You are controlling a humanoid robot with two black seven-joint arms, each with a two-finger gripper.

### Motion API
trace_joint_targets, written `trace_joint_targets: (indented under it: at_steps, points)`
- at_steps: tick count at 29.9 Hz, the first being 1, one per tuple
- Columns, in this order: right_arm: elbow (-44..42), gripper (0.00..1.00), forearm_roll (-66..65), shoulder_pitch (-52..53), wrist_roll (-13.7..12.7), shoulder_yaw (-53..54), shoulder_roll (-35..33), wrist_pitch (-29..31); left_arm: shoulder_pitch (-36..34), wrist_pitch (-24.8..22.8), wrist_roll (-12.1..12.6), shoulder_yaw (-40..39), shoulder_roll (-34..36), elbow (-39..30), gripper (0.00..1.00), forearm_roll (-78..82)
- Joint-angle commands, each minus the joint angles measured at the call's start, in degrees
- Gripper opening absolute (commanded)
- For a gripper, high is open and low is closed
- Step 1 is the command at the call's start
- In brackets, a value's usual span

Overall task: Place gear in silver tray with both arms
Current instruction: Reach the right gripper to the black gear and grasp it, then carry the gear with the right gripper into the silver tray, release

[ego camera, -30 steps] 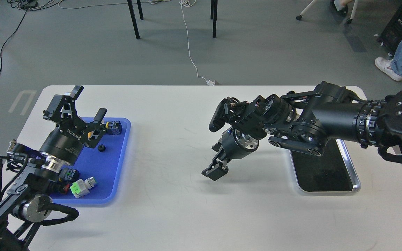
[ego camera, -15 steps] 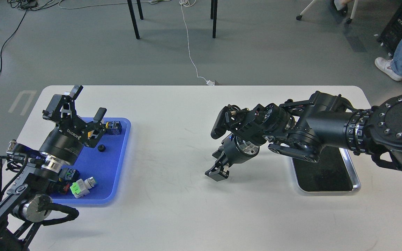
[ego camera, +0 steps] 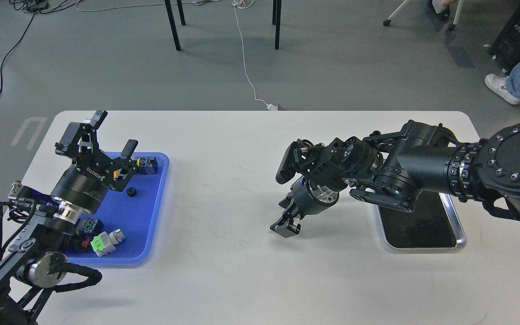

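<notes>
The shiny rectangular silver tray (ego camera: 457,225) is empty; the small black gear (ego camera: 131,192) lies in the blue plastic tray (ego camera: 149,234). Left gripper (ego camera: 106,135) fingers apart; right gripper (ego camera: 287,223) unclear.

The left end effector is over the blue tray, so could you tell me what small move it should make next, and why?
Probably lower the open left end effector onto the small black round part on the blue tray; it holds nothing, and the silver tray looks empty.

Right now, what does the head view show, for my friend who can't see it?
Two black robot arms reach over a white table. The left gripper, jaws open, hovers over a blue plastic tray of small parts; the right gripper points down beside a shiny silver tray.
</notes>
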Motion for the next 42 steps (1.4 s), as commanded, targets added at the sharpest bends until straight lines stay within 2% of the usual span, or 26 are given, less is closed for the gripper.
trace_joint_targets:
  at_steps: [1, 15, 24, 27, 36, 42]
  points:
    - [0.09, 0.51, 0.07, -0.09, -0.01, -0.05, 0.00, -0.01, 0.00, 0.00, 0.08, -0.06, 0.00, 0.00, 0.98, 0.00]
    - [0.44, 0.50, 0.34, -0.18, -0.01, -0.84, 0.00, 0.17, 0.00, 0.00, 0.08, -0.06, 0.00, 0.00, 0.98, 0.00]
    - [0.35, 0.24, 0.43, -0.18, -0.01, -0.84, 0.00, 0.17, 0.00, 0.00, 0.08, -0.06, -0.09, 0.00, 0.98, 0.00]
    - [0.44, 0.20, 0.43, -0.26, -0.01, -0.93, 0.00, 0.17, 0.00, 0.00, 0.08, -0.06, -0.09, 0.00, 0.98, 0.00]
    - [0.44, 0.18, 0.60, 0.61, -0.01, -0.67, -0.79, 0.08, 0.00, 0.00, 0.08, -0.06, 0.00, 0.00, 0.98, 0.00]
    - [1.58, 0.18, 0.78, 5.88, -0.01, -0.31, -7.20, 0.17, 0.00, 0.00, 0.08, -0.06, 0.00, -0.08, 0.98, 0.00]
